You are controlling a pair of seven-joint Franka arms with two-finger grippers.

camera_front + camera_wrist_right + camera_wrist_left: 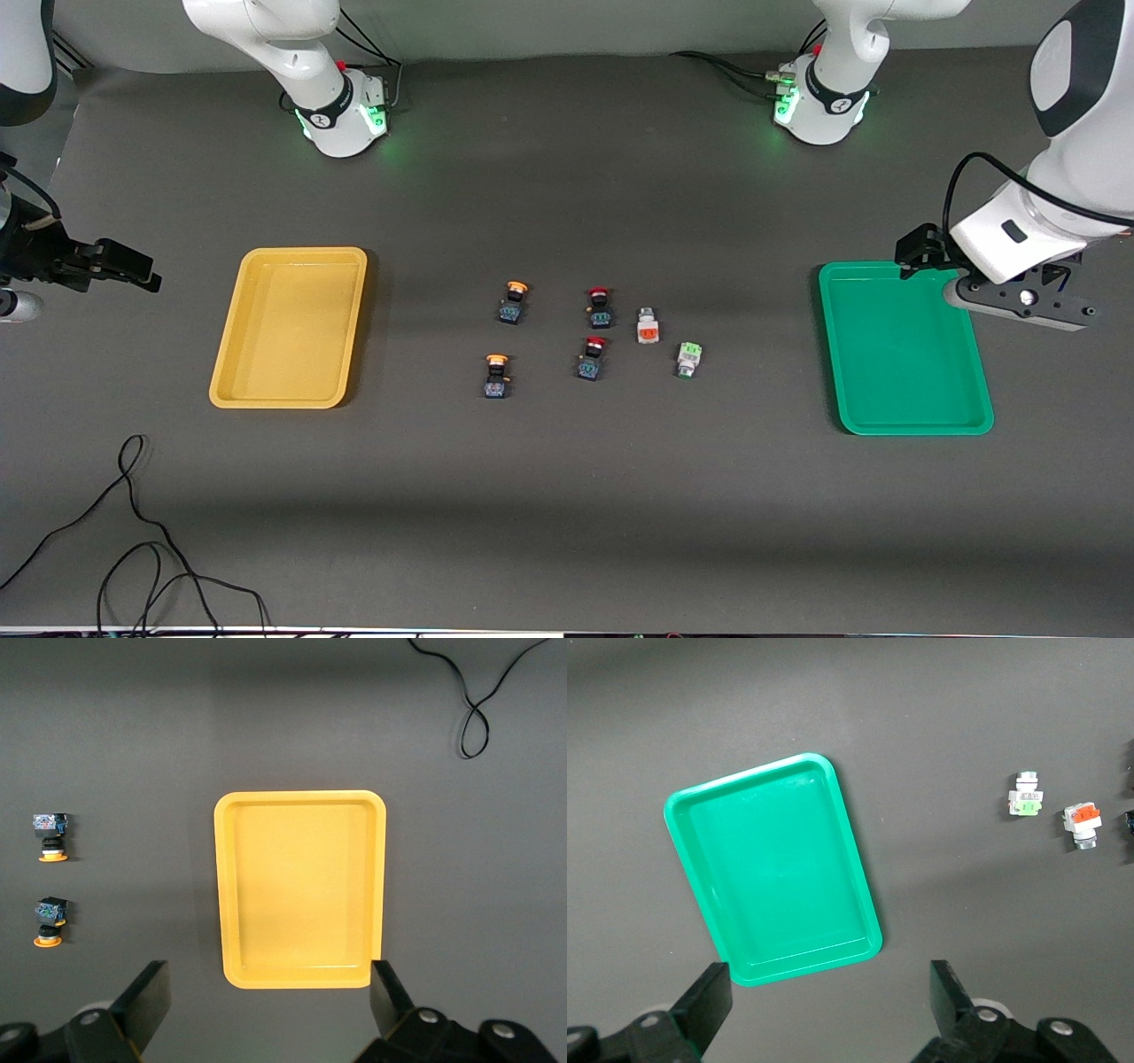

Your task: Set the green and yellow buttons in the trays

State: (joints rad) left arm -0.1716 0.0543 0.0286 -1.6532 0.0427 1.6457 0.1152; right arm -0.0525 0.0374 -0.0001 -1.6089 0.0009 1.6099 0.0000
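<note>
Two yellow-capped buttons (513, 302) (496, 376) and two white-bodied buttons, one marked orange (648, 326) and one marked green (689, 359), lie mid-table between the trays. The yellow tray (288, 328) lies empty toward the right arm's end. The green tray (904, 354) lies empty toward the left arm's end. My left gripper (921, 252) hangs open over the green tray's edge (772, 870), holding nothing (828, 988). My right gripper (133, 270) hangs open past the yellow tray (301, 886), also holding nothing (266, 988). The right wrist view shows both yellow-capped buttons (50, 836) (48, 921). The left wrist view shows both white ones (1026, 796) (1082, 822).
Two red-capped switches (600, 307) (592, 358) lie among the buttons. A loose black cable (133, 532) curls on the table near the front camera at the right arm's end. Both arm bases (341, 115) (819, 106) stand along the table's edge farthest from the camera.
</note>
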